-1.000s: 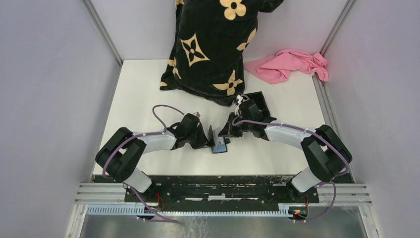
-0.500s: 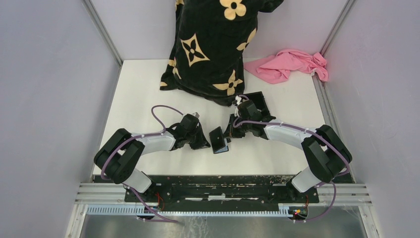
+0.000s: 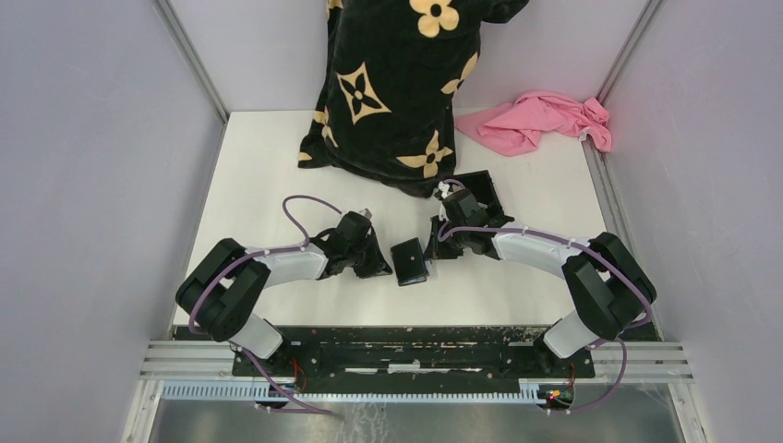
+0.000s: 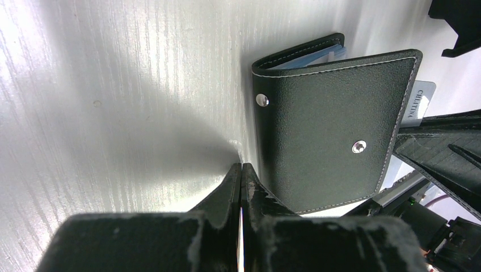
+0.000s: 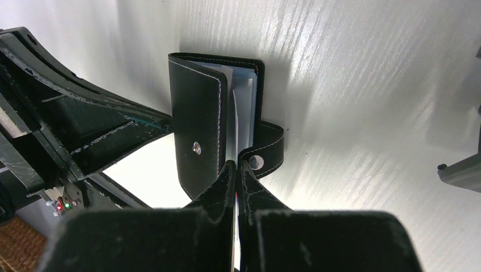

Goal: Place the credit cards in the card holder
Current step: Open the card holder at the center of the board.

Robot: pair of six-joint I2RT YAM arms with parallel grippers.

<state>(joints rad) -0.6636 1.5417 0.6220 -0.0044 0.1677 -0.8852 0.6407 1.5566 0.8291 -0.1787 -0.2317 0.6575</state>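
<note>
White tabletop (image 3: 258,175): black leather folding card holder (image 4: 334,124) sits nearly closed between your left gripper (image 4: 241,170) and right gripper (image 5: 236,165), both pinched shut, the left empty, the right holding the whitish card. Blue card (image 4: 312,58) mostly hidden inside; whitish card (image 4: 421,102) only pokes out.

We see a matte white tabletop (image 3: 268,166) boxed in by plain pale lilac-grey walls (image 3: 92,138) with slim aluminium corner posts (image 3: 189,55). At the back, a black fabric printed with cream flowers (image 3: 397,83) drapes beside a crumpled pink cloth (image 3: 540,120).

Black flower-print fabric (image 3: 397,83) at table (image 3: 268,166) back; pink cloth (image 3: 540,120) right; black tray (image 3: 489,185) beside fabric.
</note>
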